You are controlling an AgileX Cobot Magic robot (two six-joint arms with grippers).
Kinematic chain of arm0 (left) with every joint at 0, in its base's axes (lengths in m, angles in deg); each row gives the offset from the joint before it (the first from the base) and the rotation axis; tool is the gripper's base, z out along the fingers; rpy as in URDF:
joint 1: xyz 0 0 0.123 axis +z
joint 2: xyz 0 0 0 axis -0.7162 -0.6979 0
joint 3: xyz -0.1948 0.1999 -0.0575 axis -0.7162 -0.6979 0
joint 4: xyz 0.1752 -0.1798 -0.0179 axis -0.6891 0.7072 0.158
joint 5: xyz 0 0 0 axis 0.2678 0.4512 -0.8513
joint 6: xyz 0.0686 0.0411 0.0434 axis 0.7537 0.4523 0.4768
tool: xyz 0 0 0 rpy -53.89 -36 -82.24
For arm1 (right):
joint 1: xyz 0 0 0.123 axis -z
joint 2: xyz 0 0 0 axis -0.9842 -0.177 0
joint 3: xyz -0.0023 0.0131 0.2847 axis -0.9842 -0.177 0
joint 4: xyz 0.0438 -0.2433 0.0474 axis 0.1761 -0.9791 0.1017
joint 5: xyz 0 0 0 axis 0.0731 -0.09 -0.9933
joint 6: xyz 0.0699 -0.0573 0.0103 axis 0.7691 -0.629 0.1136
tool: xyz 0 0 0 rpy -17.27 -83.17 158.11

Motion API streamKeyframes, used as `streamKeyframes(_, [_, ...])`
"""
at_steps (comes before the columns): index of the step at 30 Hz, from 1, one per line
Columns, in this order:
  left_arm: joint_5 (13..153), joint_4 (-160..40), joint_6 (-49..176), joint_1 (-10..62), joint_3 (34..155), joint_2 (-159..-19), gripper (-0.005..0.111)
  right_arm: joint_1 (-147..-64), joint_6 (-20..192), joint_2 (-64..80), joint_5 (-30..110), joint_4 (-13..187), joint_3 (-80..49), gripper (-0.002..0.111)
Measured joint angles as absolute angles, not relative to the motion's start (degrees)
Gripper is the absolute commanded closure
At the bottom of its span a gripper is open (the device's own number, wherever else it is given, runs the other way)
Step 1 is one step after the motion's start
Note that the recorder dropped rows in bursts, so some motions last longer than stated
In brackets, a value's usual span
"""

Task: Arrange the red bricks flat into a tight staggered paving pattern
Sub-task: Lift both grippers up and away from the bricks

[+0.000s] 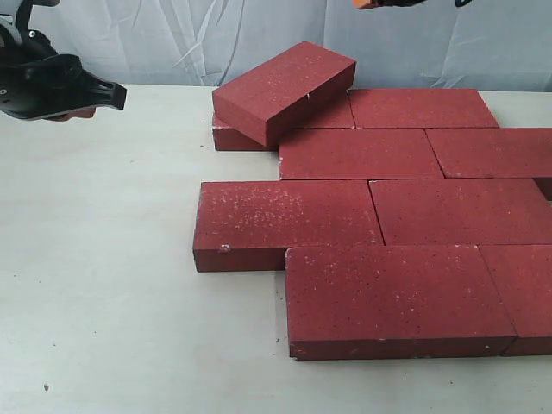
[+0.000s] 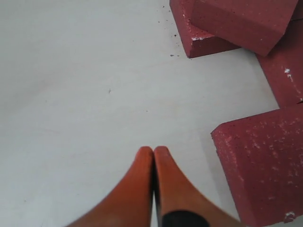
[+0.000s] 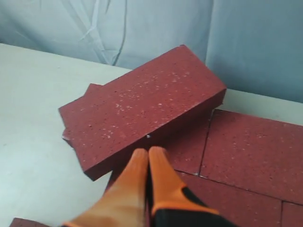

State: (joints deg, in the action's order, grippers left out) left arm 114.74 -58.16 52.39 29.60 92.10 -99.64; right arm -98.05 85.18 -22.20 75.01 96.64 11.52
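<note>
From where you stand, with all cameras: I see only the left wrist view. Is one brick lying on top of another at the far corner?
Observer: Yes. In the exterior view the loose brick lies tilted and askew across the flat brick at the back left corner of the paving.
Operator: How many rows are already laid flat?
Observer: Four staggered rows show, running back from the front brick; some right ends are cut off by the frame.
Operator: Where is the right gripper?
Observer: The right gripper is shut and empty, high above the table, clear of the tilted brick.
Operator: And mine?
Observer: Your left gripper is shut over bare table, apart from all bricks.
</note>
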Motion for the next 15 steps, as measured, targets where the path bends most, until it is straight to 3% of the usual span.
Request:
streamKeyframes(8, [113.49,-56.58,52.39,29.60,90.83,-99.55,0.107,-93.16,86.62,-27.43,75.37,96.21,11.62,0.109])
streamKeyframes(15, [108.21,-56.72,52.39,29.60,90.71,-99.55,0.107,-84.78,78.72,-32.84,77.25,112.77,11.74,0.109])
